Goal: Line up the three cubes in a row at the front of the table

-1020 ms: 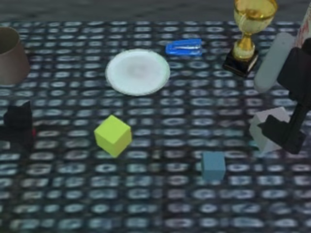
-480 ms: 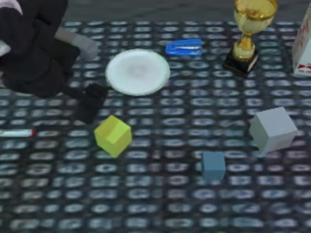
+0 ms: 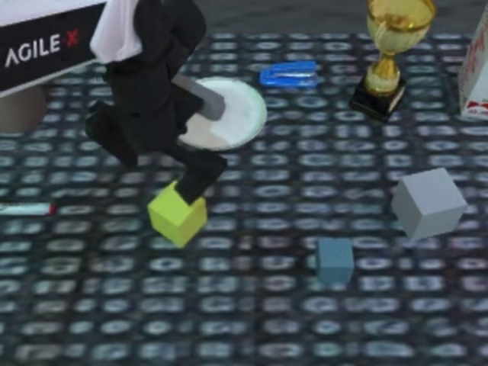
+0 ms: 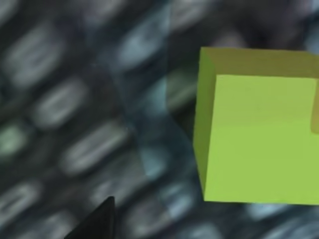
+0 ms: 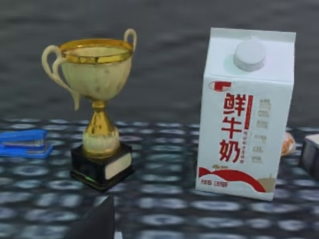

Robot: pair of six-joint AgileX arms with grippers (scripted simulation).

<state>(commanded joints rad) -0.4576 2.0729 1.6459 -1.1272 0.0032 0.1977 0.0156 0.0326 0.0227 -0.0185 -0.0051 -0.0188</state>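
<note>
One left hand (image 3: pixel 200 179) just above the yellow-green cube (image 3: pixel 178 216), finger state unclear, right arm unseen

Matte yellow-green cube (image 3: pixel 177 216); glossy gold trophy (image 3: pixel 386 52).

Yellow-green cube (image 3: pixel 177 216), dull blue cube (image 3: pixel 335 261), pale grey cube (image 3: pixel 428 203). Tabletop (image 3: pixel 252 320) dark grey-blue, rows of pale letter marks. Gold trophy (image 3: pixel 388 53), black base; blue stapler (image 3: pixel 288 75); white plate (image 3: pixel 238 114).

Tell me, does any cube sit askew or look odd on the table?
Nothing looks damaged. The yellow-green cube and grey cube sit turned at an angle to the table's rows; the blue cube sits nearly square. They form no row yet.
</note>
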